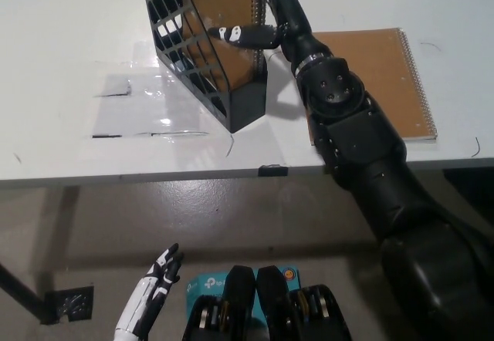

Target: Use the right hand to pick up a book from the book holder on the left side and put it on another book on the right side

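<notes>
Overhead, head view:
Right hand (258, 25): black, fingers pinched on the brown spiral book (224, 9).
Book: stood upright in the black book holder (204, 63) on the white table (69, 63).
Second book (386, 79): lay flat, right side.
Left hand (150, 295): white, fingers spread, low beneath the table edge.

Holder wall (185, 40) blocks leftward.

Black right arm (363, 148), built of bulky, glossy segments; round joint housing near the wrist dotted with small pale screws, with a thin silver ring just above it. Black right hand (266, 17), slim, one finger tipped with a white patch. White left hand (150, 295), slender, with black fingertips and black seams.
</notes>
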Robot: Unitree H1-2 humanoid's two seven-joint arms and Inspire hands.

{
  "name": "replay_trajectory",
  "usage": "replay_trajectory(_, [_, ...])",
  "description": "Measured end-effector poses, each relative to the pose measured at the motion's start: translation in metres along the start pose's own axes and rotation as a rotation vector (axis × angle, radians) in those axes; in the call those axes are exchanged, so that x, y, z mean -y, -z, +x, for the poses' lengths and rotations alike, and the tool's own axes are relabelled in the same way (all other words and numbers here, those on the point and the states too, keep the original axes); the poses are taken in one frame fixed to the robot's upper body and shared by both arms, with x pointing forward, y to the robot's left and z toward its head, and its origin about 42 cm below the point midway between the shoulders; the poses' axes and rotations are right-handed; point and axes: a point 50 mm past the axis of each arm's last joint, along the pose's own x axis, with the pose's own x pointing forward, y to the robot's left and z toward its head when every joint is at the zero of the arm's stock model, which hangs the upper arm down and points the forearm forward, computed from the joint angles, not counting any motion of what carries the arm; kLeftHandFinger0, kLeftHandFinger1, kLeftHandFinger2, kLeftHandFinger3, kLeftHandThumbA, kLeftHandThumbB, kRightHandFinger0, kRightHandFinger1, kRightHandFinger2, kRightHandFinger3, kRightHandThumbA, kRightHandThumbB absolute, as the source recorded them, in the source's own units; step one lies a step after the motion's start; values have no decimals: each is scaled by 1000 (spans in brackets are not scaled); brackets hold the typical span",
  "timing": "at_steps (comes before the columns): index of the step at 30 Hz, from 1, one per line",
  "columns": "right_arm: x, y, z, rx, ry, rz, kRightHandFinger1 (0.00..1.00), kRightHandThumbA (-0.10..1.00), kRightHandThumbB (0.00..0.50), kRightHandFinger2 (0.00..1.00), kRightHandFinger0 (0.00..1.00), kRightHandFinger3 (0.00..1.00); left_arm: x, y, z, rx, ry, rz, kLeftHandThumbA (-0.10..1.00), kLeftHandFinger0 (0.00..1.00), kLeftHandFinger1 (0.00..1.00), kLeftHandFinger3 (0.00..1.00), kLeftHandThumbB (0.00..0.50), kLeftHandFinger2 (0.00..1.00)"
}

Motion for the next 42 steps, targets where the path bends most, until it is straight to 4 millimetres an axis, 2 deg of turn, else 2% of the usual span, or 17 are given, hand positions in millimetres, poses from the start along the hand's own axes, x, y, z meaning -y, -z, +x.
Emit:
replay_trajectory(6, [0,3,0,-10,4,13,1000,994,301,1000,1000,1000,0,-2,0,7,0,3,964,983,1000,1000,146,1000])
replay_trajectory(9, [-1,6,-1,-16,4,21,1000,973,288,1000,910,1000,0,-4,1,13,0,5,956,973,1000,1000,146,1000])
replay_trajectory(13, [-3,8,-2,-21,4,28,867,941,280,967,788,1000,0,-6,1,17,1,6,954,974,1000,1000,136,1000])
replay_trajectory(14, [-3,9,-2,-22,6,29,800,950,283,907,745,1000,0,-6,1,19,1,6,957,972,1000,1000,139,1000])
replay_trajectory(15, [-4,9,-2,-23,8,28,661,915,304,787,623,978,0,-7,1,20,0,7,960,971,1000,1000,140,1000])
replay_trajectory(16, [-4,10,-2,-25,11,28,537,801,308,670,488,810,0,-7,1,21,0,7,960,971,1000,1000,140,1000])
replay_trajectory(17, [-5,10,-2,-27,15,28,175,430,200,280,132,374,0,-8,1,22,0,7,962,974,1000,1000,143,1000])
replay_trajectory(18, [-4,10,-2,-28,21,28,22,51,261,165,5,167,0,-8,1,22,0,8,962,977,1000,1000,137,1000])
replay_trajectory(19, [-4,10,-2,-30,30,24,6,-93,221,234,0,121,0,-8,1,20,0,7,963,978,1000,1000,136,1000])
replay_trajectory(20, [-4,10,-2,-32,38,21,58,-99,186,330,0,173,0,-8,1,19,0,7,964,979,1000,1000,136,1000])
replay_trajectory(21, [-4,10,-1,-35,46,15,167,-100,172,554,0,372,0,-8,1,18,0,7,967,979,1000,1000,138,1000])
replay_trajectory(22, [-3,9,0,-40,56,3,252,-100,165,701,0,584,0,-7,1,16,1,7,969,976,1000,1000,143,1000])
replay_trajectory(23, [-3,8,1,-41,59,-5,297,-100,152,724,0,718,0,-7,1,15,1,7,968,972,1000,1000,147,1000])
replay_trajectory(24, [-4,6,2,-41,62,-13,340,-100,136,743,0,776,-1,-7,2,15,1,8,961,968,1000,1000,144,1000])
replay_trajectory(31, [-15,2,4,-46,68,-20,406,-100,142,769,0,799,-1,-9,2,11,0,5,936,949,1000,1000,144,1000])
replay_trajectory(37, [-15,2,4,-47,79,-17,407,-100,135,771,0,803,-1,-10,3,12,0,4,943,945,1000,1000,142,993])
replay_trajectory(42, [-15,0,3,-46,83,-8,399,-100,113,797,0,871,-1,-10,2,11,10,0,930,950,1000,1000,133,988])
